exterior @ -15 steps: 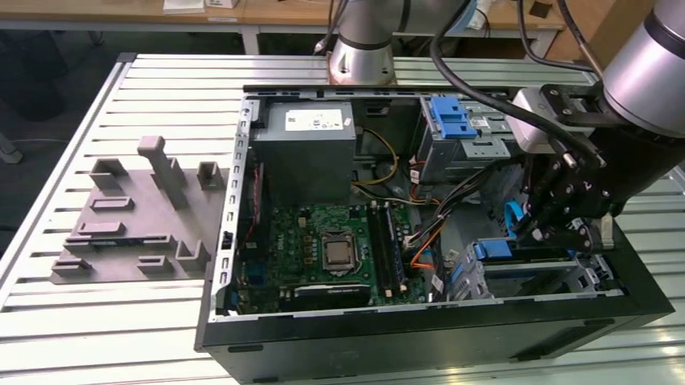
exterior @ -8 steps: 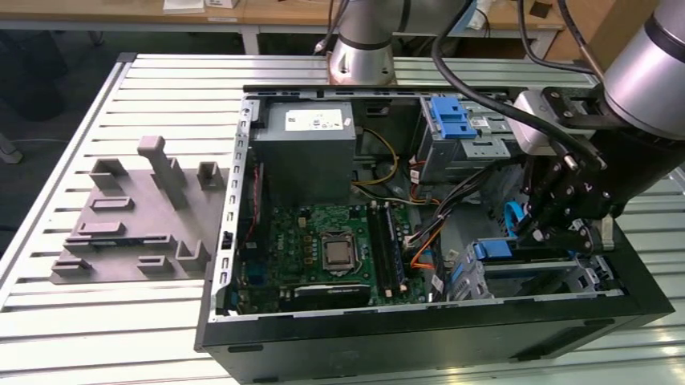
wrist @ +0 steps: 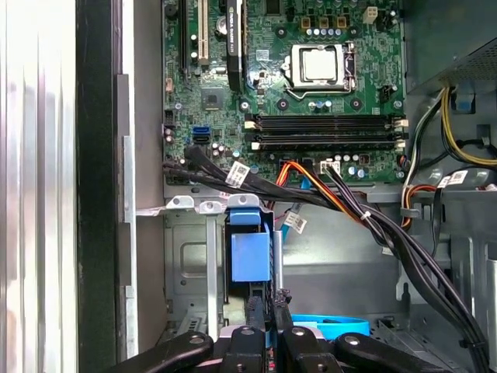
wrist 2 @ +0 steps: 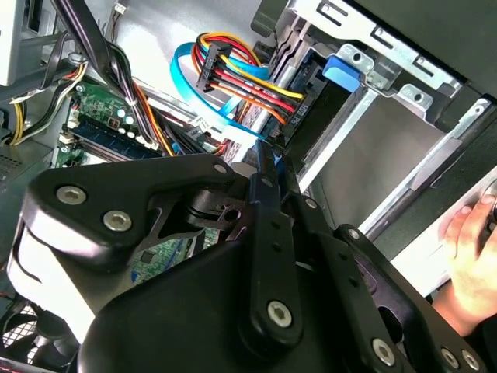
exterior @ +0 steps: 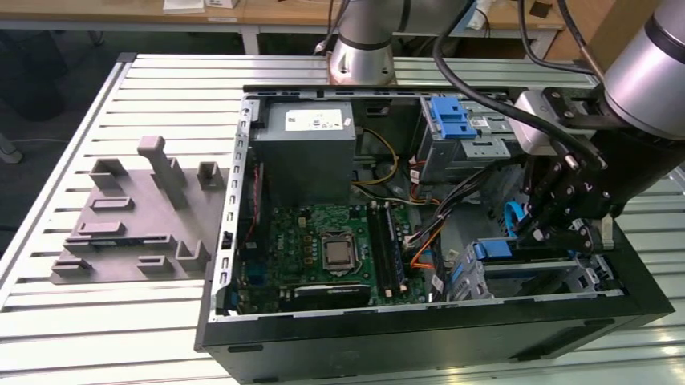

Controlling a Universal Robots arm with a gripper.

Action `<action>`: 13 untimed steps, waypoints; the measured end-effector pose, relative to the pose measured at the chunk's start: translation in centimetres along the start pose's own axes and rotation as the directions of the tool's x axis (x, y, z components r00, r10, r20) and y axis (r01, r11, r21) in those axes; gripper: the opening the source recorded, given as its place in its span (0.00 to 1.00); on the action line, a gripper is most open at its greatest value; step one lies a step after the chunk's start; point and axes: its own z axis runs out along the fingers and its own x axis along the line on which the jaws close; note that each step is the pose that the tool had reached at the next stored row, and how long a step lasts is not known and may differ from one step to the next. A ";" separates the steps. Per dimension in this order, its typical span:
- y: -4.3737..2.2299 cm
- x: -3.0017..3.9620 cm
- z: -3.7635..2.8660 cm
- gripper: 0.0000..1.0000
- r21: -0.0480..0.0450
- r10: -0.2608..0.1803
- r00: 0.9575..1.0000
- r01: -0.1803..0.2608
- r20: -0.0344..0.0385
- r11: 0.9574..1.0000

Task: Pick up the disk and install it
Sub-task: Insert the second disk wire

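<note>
The disk (wrist: 250, 256) is gripped edge-on between the closed jaws of the gripper (wrist: 264, 311). Its long axis is directed into the drive cage (wrist: 194, 268) directly ahead.

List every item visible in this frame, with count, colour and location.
table: one, silver, slatted, under everything
computer case: one, black, open, lying on the table
fixture block: one, grey, on the table at the exterior view's left of the case
power supply: one, grey with a white sticker, inside the case
motherboard: one, green, on the case floor
latch: one, bright blue, on the upper bay
cables: a bundle, black, orange, yellow and blue, across the case
drive cage: one, silver, beside the motherboard
disk: one, blue bracket end showing, in the drive cage slot
hand: one, a person's, beside the case
arm: one, silver and black
claw: one, black, at the disk
</note>
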 end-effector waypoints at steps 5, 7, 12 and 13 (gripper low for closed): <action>-0.07 0.00 0.08 0.16 -0.002 0.000 1.000 0.000 0.000 1.000; -0.11 0.00 0.10 0.16 -0.003 0.000 1.000 0.000 0.000 1.000; -0.25 -0.01 0.11 0.16 -0.004 0.000 1.000 0.000 0.000 1.000; -0.28 0.00 0.12 0.16 -0.005 0.000 1.000 0.000 0.000 1.000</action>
